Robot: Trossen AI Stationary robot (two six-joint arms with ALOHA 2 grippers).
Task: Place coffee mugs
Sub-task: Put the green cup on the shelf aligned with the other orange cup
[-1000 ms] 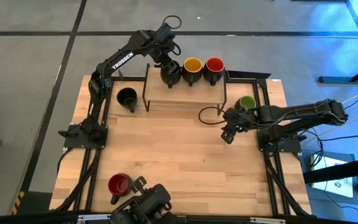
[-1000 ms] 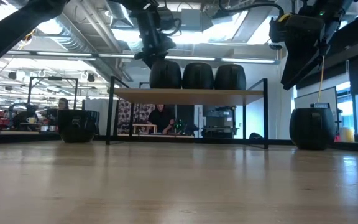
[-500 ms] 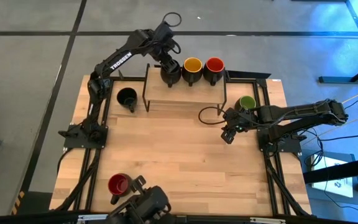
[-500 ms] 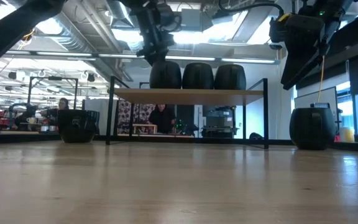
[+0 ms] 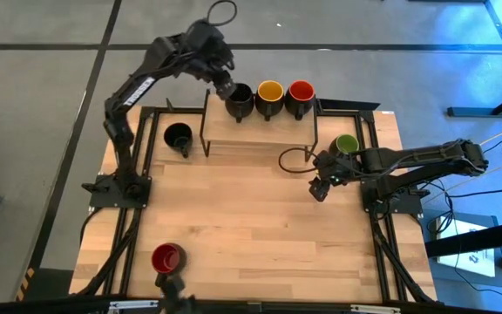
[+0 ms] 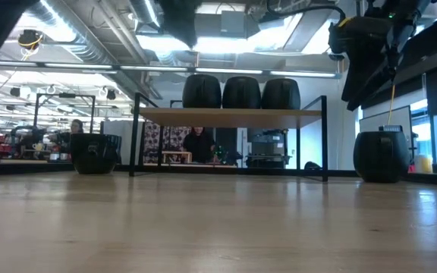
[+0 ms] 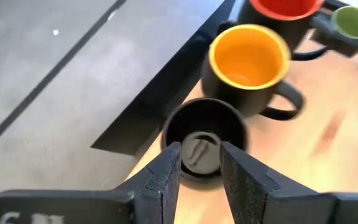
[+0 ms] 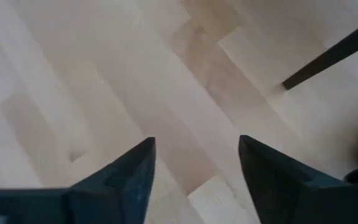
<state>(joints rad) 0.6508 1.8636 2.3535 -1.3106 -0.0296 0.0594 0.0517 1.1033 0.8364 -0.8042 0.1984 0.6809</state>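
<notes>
Top centre of the high view: left gripper (image 5: pixel 223 80) hovers apart-fingered, empty, beside the black-lined mug (image 5: pixel 240 98) on the shelf (image 5: pixel 260 129). Right gripper (image 5: pixel 320 188) waits spread near the green mug (image 5: pixel 347 145). Best move: lift clear without nudging the mug's rim.

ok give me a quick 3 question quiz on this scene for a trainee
1. True or false: three mugs stand on the shelf.
2. Which mug is nearest the right gripper? A red, B green, C yellow
3. Fill in: the left gripper is beside the ____-inside mug on the shelf.

Key:
1. True: black, yellow and red.
2. B, the green mug on the table.
3. Black. The gripper is open and clear of the mug.
</notes>
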